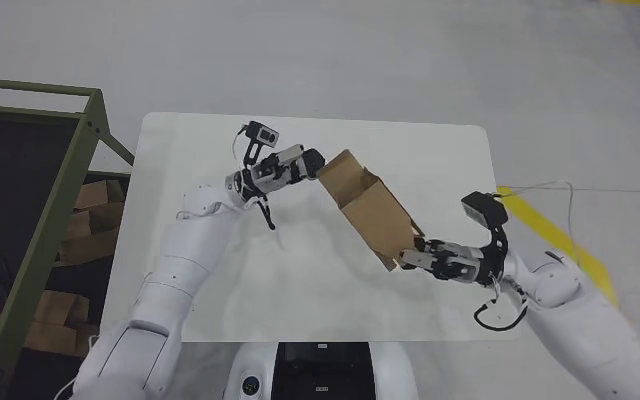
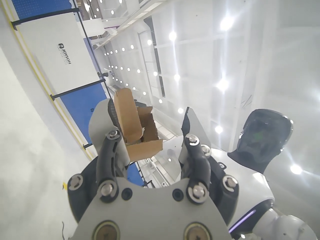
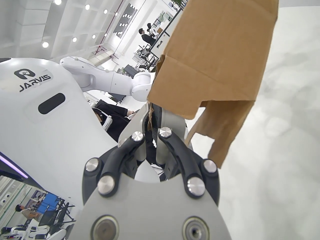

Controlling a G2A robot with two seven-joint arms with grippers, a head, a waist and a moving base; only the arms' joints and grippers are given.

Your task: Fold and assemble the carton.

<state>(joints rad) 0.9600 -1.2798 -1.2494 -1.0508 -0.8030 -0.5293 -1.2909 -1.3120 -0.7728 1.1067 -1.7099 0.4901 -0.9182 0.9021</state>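
Brown carton (image 1: 368, 208) hangs tilted over the tabletop (image 1: 300, 290), opened into a tube, the right hand (image 1: 408, 258) closed on one end flap and the left hand (image 1: 318, 166) open at the other end, so I judge the flaps not yet folded.

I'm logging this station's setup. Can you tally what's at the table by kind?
Carton: 1
Pincers: 2 (left pincer, right pincer)
Table: 1
Total: 4
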